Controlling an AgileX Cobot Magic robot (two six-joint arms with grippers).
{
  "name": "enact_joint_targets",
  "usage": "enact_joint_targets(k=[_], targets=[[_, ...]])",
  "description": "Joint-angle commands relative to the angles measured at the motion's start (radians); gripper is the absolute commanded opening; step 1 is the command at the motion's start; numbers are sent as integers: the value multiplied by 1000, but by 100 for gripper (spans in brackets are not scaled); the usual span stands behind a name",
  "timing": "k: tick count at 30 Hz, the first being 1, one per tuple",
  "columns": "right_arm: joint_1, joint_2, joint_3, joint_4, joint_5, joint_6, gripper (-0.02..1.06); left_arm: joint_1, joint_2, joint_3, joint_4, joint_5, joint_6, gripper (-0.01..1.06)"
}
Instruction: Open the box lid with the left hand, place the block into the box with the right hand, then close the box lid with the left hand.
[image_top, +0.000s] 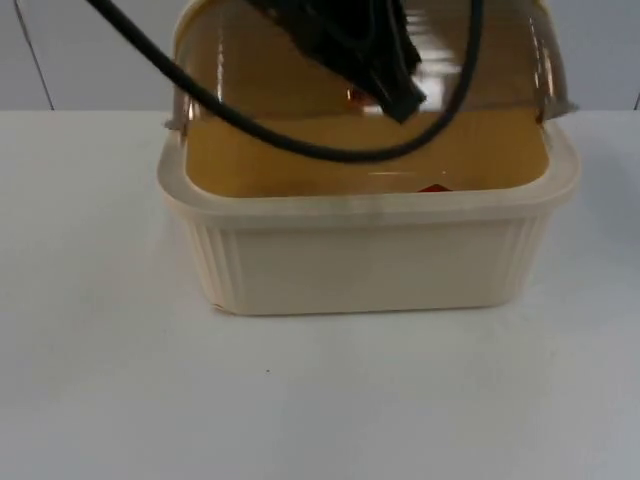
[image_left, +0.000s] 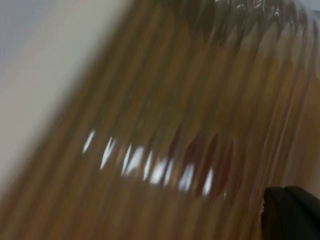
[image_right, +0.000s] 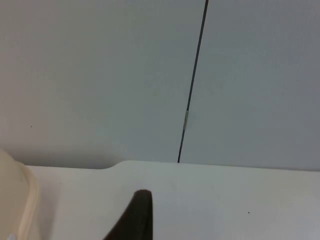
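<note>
Left gripper (image_top: 395, 85): in the top view it was recorded above the box (image_top: 370, 250) at the table's far edge, against the translucent brown lid (image_top: 500, 60). Whether its fingers were spread or pressed together could not be told. The lid was seen raised at the rear, the box mouth uncovered. A red patch, judged to be the block (image_top: 432, 187), was noted inside, just behind the front rim.

Left wrist view: the ribbed lid (image_left: 165, 125) was recorded very close, with a dark red shape (image_left: 207, 155) seen through it, probably the block.

Right wrist view: the right gripper, its finger state not discernible, was found waiting beside the box rim (image_right: 20, 200), over the table (image_right: 225, 200) before the grey wall (image_right: 100, 75).

Step judged: lid closing. The lid would best be guided down slowly along its hinge arc until seated evenly on the rim.
</note>
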Motion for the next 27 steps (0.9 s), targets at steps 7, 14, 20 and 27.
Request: enact_joint_targets(k=[7,14,20,27], targets=[[22,-6,0,-5,3,-2,93,-5,29,39,19,-10,-50,0],[42,-6,0,-5,3,-2,93,-5,-16,39,-9,52,-77,0],[42,-6,0,-5,3,-2,93,-5,-164,37,-27,62,-164,0],[42,-6,0,-5,1,-2,93,-1,-316,37,-27,-67,-165,0]])
